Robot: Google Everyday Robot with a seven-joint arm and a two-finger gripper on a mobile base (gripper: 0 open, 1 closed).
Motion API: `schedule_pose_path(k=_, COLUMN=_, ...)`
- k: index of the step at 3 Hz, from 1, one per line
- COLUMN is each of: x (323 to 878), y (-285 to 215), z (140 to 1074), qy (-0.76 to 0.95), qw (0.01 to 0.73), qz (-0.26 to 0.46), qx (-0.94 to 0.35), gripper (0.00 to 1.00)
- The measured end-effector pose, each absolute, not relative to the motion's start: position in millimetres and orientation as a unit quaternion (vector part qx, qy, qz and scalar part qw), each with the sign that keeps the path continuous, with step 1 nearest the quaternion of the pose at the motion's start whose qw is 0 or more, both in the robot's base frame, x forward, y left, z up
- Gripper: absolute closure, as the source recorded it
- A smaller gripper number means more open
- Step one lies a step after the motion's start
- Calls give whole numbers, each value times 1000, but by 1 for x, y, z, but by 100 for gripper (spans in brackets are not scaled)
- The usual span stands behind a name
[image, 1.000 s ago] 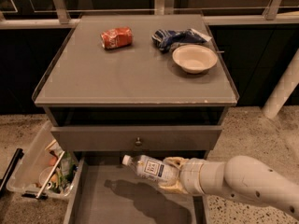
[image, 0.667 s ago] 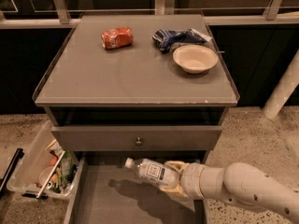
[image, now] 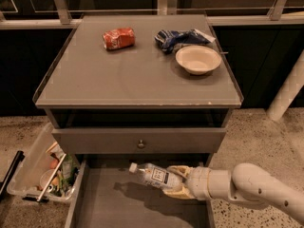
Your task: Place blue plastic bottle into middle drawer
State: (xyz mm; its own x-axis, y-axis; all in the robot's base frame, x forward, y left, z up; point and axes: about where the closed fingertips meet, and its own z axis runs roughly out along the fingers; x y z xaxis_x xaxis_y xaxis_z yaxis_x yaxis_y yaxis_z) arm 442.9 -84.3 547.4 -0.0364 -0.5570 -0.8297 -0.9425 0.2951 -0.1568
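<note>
The blue plastic bottle (image: 154, 175) is clear with a white cap and a pale label. It lies tilted, cap to the left, held above the floor of the open middle drawer (image: 109, 205). My gripper (image: 175, 183) comes in from the right on a white arm and is shut on the bottle's base end. The bottle's shadow falls on the grey drawer floor below it. The closed drawer front with a round knob (image: 140, 144) is just above.
On the cabinet top (image: 95, 80) lie a crushed red-orange can (image: 118, 38), a crumpled blue-white wrapper (image: 178, 37) and a cream bowl (image: 198, 59). A clear bin of clutter (image: 40, 170) stands on the floor at the left. A white post (image: 287, 91) is at the right.
The gripper with the bottle has dropped slightly lower over the open drawer and shifted a little; the bottle stays gripped.
</note>
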Motion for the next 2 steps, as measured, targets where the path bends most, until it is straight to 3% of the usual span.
schedule_pose_path(k=2, x=445, y=-70, z=522, qy=684, qw=410, qz=229, qx=-559, gripper=100)
